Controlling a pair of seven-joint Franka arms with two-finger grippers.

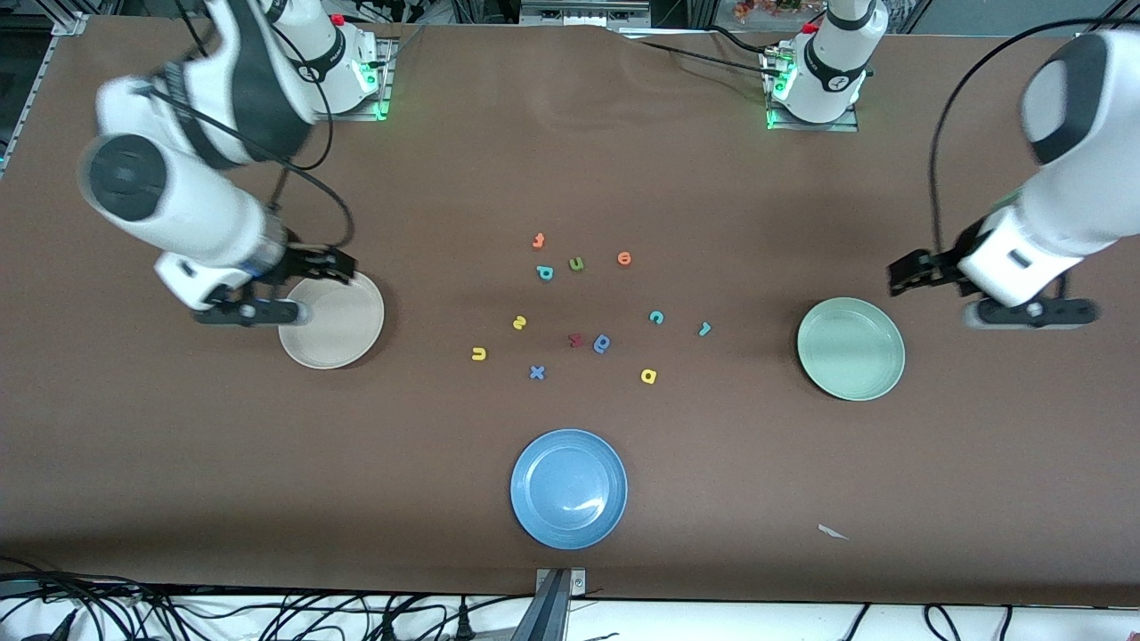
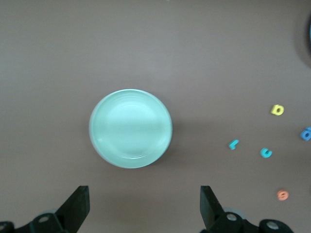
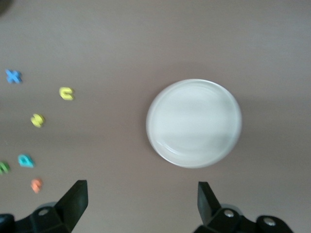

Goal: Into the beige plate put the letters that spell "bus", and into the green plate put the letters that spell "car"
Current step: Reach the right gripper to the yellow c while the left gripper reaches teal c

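The letters lie loose mid-table: teal b [image 1: 544, 272], yellow u [image 1: 478, 354], yellow s [image 1: 519, 322], teal c [image 1: 656, 316], yellow a [image 1: 648, 376] and thin teal r [image 1: 704, 328]. The beige plate [image 1: 334, 334] sits toward the right arm's end with nothing in it. My right gripper [image 1: 343, 265] hangs open and empty over its rim [image 3: 193, 123]. The green plate [image 1: 850, 349] lies bare toward the left arm's end. My left gripper [image 1: 899, 274] hovers open and empty beside it [image 2: 130, 128].
A blue plate [image 1: 568, 488] lies nearer the front camera than the letters. Among the letters are an olive u [image 1: 576, 263], an orange t [image 1: 538, 239], an orange o [image 1: 623, 258], a red letter [image 1: 575, 339], a darker blue looped letter [image 1: 602, 344] and a blue x [image 1: 536, 372].
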